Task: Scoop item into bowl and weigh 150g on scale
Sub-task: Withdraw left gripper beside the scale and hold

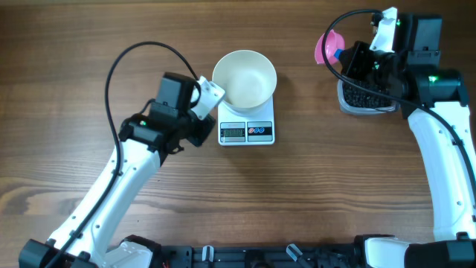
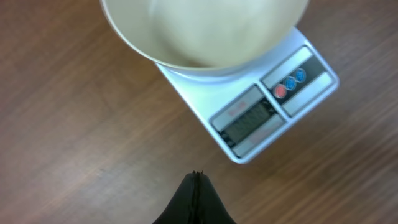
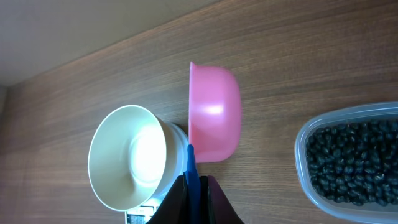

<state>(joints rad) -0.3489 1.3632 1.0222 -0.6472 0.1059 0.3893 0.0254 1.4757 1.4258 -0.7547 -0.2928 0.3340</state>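
Note:
The white bowl [image 1: 244,77] stands empty on the white scale [image 1: 247,132]; the left wrist view shows the bowl [image 2: 205,31] and the scale [image 2: 249,121] with its grey display. My left gripper [image 1: 202,134] [image 2: 196,175] is shut on nothing, just off the scale's front left corner. My right gripper [image 1: 353,59] [image 3: 195,175] is shut on the blue handle [image 3: 191,165] of the pink scoop [image 3: 214,112] [image 1: 327,46], held in the air left of the clear container [image 3: 305,143]. The item, black beads [image 3: 354,162] [image 1: 366,95], fills that container. No beads show in the scoop.
The clear container [image 1: 346,104] sits at the table's far right, partly under my right arm. My left arm reaches in diagonally from the lower left, and its cable arcs above it. Bare wooden table lies between the scale and the container.

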